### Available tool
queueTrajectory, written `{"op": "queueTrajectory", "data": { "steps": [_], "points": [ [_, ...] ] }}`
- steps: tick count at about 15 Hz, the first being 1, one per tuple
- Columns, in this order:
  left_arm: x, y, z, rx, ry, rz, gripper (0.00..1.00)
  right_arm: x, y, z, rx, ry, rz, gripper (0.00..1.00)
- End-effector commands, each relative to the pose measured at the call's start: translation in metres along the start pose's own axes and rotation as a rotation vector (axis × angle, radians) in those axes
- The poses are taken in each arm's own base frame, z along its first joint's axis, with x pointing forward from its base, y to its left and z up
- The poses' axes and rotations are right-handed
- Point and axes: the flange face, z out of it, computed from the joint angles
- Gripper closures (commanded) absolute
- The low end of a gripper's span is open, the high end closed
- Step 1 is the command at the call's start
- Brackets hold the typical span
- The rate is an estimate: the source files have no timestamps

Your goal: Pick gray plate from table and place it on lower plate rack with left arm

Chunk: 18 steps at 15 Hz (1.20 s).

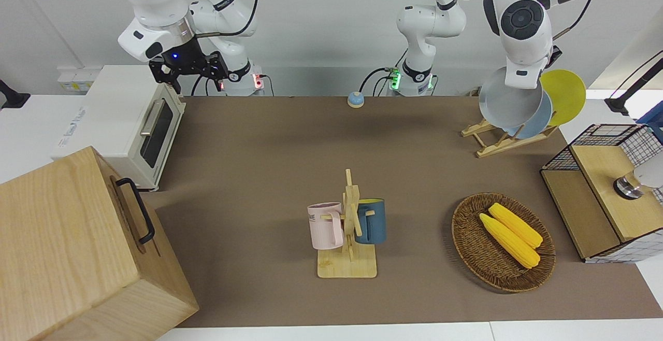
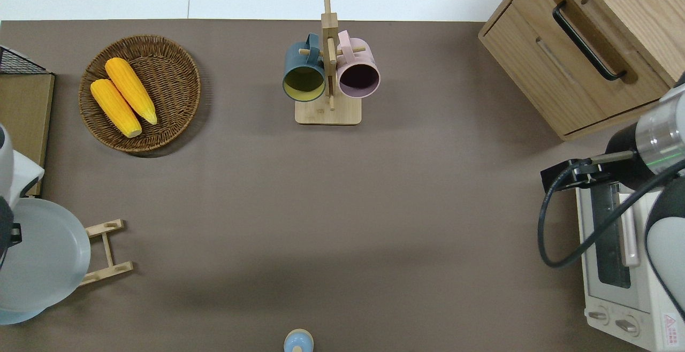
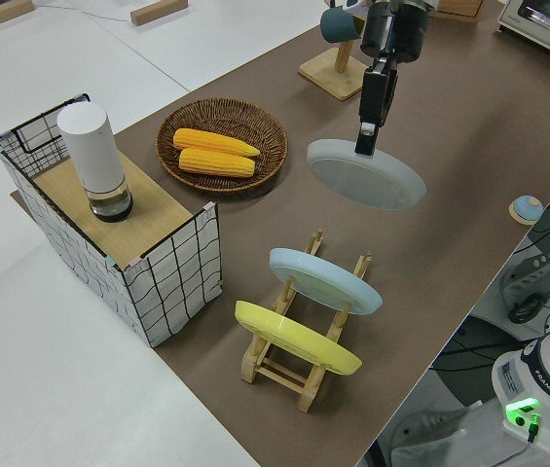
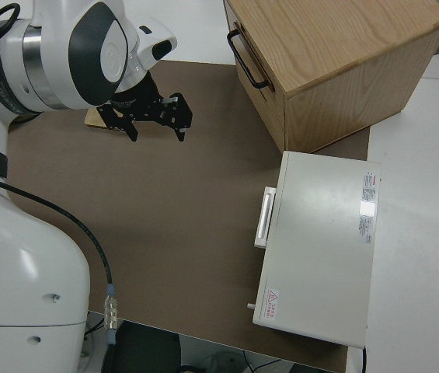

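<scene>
Wooden cabinet (image 1: pixel 77 247) with a black handle, farthest from where I stand, across the table, at the right arm's end.

Mug stand (image 1: pixel 349 237), light wood, carrying a pink mug (image 1: pixel 326 225) and a dark blue mug (image 1: pixel 371 221); beside it, toward the left arm's end, a wicker basket (image 1: pixel 469 247) with two corn cobs (image 1: pixel 510 233), then a wire-sided box (image 1: pixel 601 196) at the table's end.

White toaster oven (image 1: pixel 132 123), nearer to the robots than the cabinet.

Lower plate rack (image 3: pixel 299 336), light wood, nearer to the robots than the basket. Already holds a yellow plate (image 3: pixel 294 339) and a light-blue plate (image 3: pixel 325 279), each slanted in its own slot; the slot nearest the table's middle looks free.

Gray plate (image 3: pixel 365 173), off the table, in the air, tilted, over the light-blue plate in the overhead view. Left gripper (image 3: pixel 366 136) is clamped on its rim from above, fingers slanting down.

Small blue bell (image 1: pixel 355 99) by the arm bases.

Right gripper (image 4: pixel 155 118), fingers apart, holding nothing; that arm is parked.

Status, as I judge it: pick done, carry nearly done. Left: lower the plate into the free slot and let go — whether its edge touches the blue plate I cannot tell
</scene>
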Motion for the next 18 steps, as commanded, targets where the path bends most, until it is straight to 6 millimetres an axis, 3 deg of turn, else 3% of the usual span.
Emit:
{"op": "queueTrajectory", "data": {
  "steps": [1, 2, 12, 18],
  "points": [
    [0.001, 0.011, 0.012, 0.079, -0.013, -0.065, 1.0, -0.002, 0.002, -0.003, -0.005, -0.001, 0.015, 0.017],
    [0.003, 0.021, 0.024, 0.116, -0.014, -0.098, 1.0, -0.002, 0.002, -0.003, -0.005, -0.001, 0.015, 0.017],
    [0.007, 0.078, 0.074, 0.141, 0.003, -0.201, 1.0, -0.002, 0.002, -0.003, -0.006, -0.001, 0.015, 0.017],
    [0.005, 0.104, 0.084, 0.159, 0.012, -0.242, 1.0, -0.002, 0.003, -0.003, -0.005, -0.001, 0.016, 0.017]
  ]
}}
